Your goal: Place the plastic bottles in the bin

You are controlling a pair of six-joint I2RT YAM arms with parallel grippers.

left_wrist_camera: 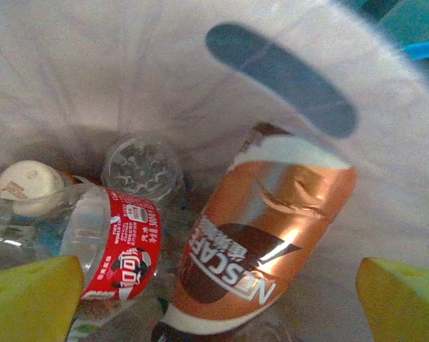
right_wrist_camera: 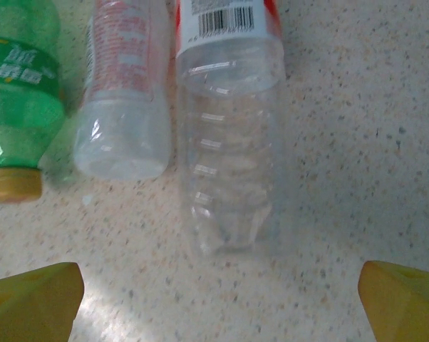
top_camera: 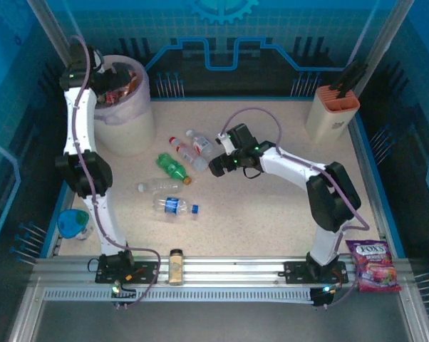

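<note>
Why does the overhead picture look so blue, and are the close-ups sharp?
Top external: blue walls tint the whole scene; the table is evenly lit. Left wrist: dim inside the bin, the Nescafé bottle slightly blurred, glare on its label. Right wrist: bright, the clear bottle sharp with small highlights.

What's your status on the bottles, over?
Left pincer open over the bin, brown bottle lying inside. Right pincer open above a clear bottle on the table. Second clear bottle close alongside it, may crowd the grasp.
</note>
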